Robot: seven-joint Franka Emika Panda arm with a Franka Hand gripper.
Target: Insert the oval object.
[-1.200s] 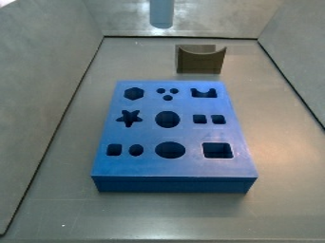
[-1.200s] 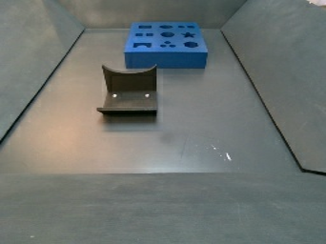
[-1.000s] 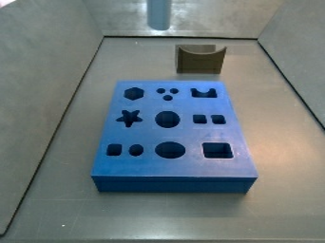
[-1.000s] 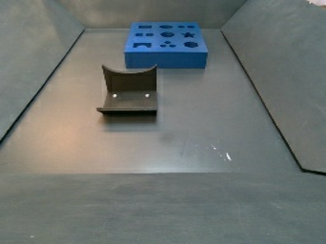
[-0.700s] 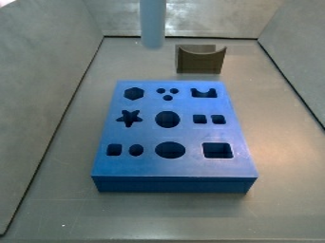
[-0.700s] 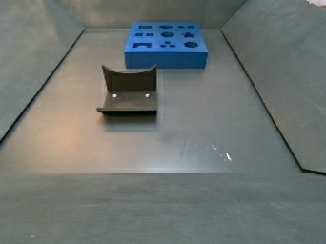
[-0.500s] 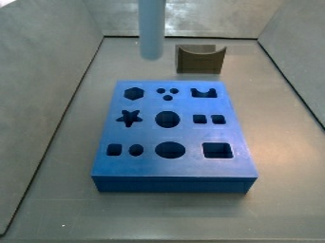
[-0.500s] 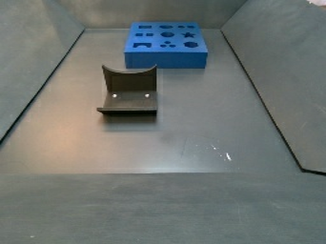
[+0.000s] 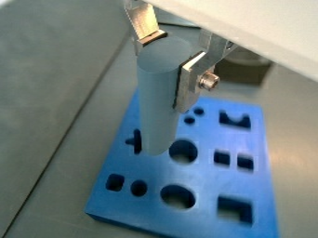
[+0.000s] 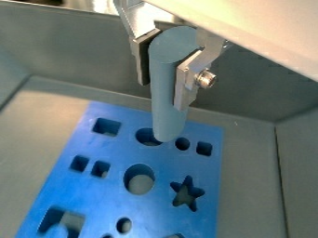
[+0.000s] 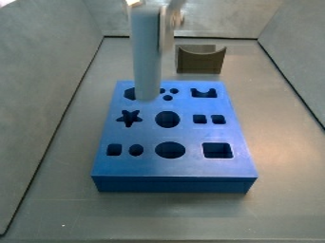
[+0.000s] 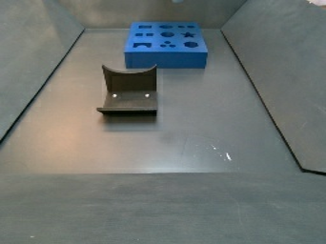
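Note:
My gripper (image 9: 170, 56) is shut on a long pale blue-grey oval peg (image 9: 156, 102), held upright; it shows the same in the other wrist view, gripper (image 10: 168, 67) and peg (image 10: 168, 102). In a side view the gripper (image 11: 155, 13) holds the peg (image 11: 146, 52) above the blue block (image 11: 172, 166), its lower end over the left front part, between the star and oval holes. The oval hole (image 11: 169, 150) lies in the block's front row, also in a wrist view (image 9: 178, 196). In a side view the block (image 12: 167, 45) shows far off, with no gripper in view.
The fixture (image 11: 200, 59) stands behind the block, also seen in a side view (image 12: 129, 91). The block has a star hole (image 11: 128, 118), a round hole (image 11: 168, 119) and a rectangular hole (image 11: 219, 150). Grey walls surround the floor.
The gripper with the peg has come down and forward a little way, to above the block's left front part.

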